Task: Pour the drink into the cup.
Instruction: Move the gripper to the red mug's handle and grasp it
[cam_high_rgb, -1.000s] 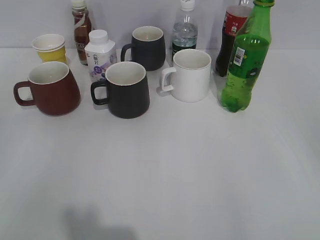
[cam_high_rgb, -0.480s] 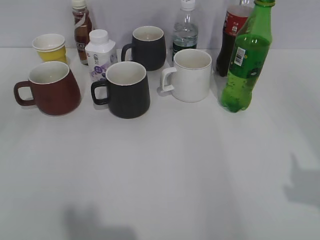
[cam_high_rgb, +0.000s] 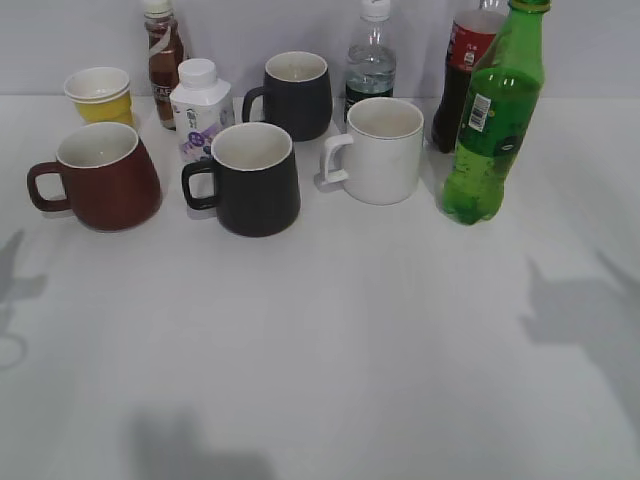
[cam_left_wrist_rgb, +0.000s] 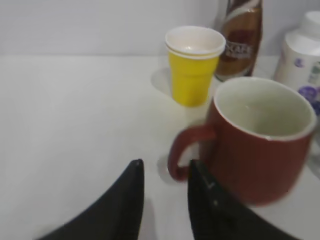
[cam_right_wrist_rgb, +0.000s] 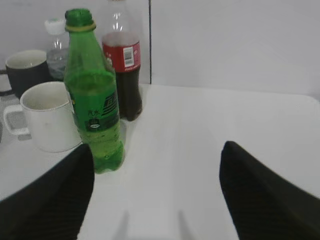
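The drink, a tall green bottle (cam_high_rgb: 493, 125), stands upright at the back right; it also shows in the right wrist view (cam_right_wrist_rgb: 94, 97), left of and beyond my open right gripper (cam_right_wrist_rgb: 157, 152). The cup, a dark red-brown mug (cam_high_rgb: 105, 177) with a white inside, stands at the left. In the left wrist view the mug (cam_left_wrist_rgb: 257, 140) is close on the right, its handle just ahead of my left gripper (cam_left_wrist_rgb: 165, 167), whose jaws stand a little apart and empty. Neither gripper shows in the exterior view, only their shadows.
Two black mugs (cam_high_rgb: 254, 180) (cam_high_rgb: 296, 95), a white mug (cam_high_rgb: 380, 150), a yellow paper cup (cam_high_rgb: 100, 95), a small white bottle (cam_high_rgb: 198, 105), a brown drink bottle (cam_high_rgb: 162, 58), a clear water bottle (cam_high_rgb: 369, 60) and a red-labelled cola bottle (cam_high_rgb: 462, 70) stand along the back.
Arm shadows have come onto the table at the left edge and the lower right. The objects have not moved.
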